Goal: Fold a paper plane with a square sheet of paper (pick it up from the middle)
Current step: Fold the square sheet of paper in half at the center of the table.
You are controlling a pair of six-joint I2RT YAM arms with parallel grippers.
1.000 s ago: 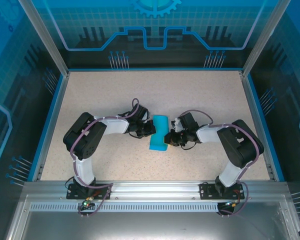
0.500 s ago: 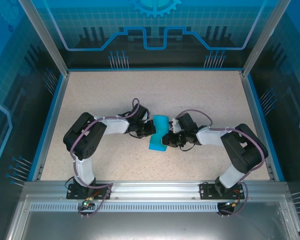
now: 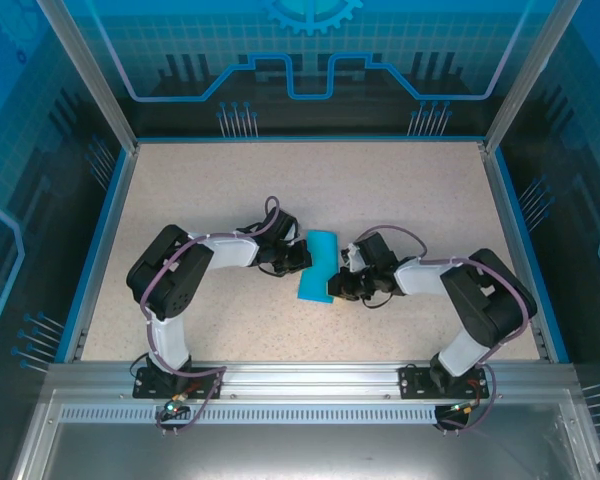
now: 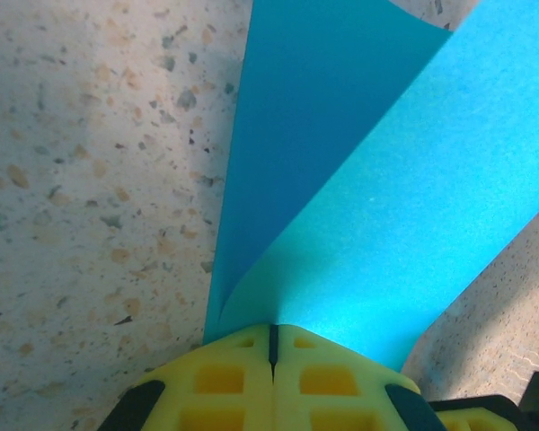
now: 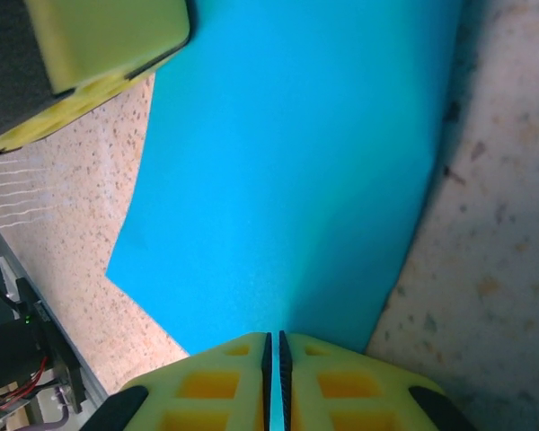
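Since a second ago our right claw [image 5: 275,339] has crept toward 7 o'clock, bowing the blue sheet [image 3: 317,266] mid-table [image 3: 230,190]. Only our left claw [image 4: 272,334] pinches an edge. We judge this the first fold; next, press the crease flat

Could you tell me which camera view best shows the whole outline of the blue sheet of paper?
Top external: the whole square sheet of paper is in frame, though small. Left wrist shows it cropped, curling over itself, pinched by the left fingers. Right wrist shows a broad cropped stretch entering the right fingers.
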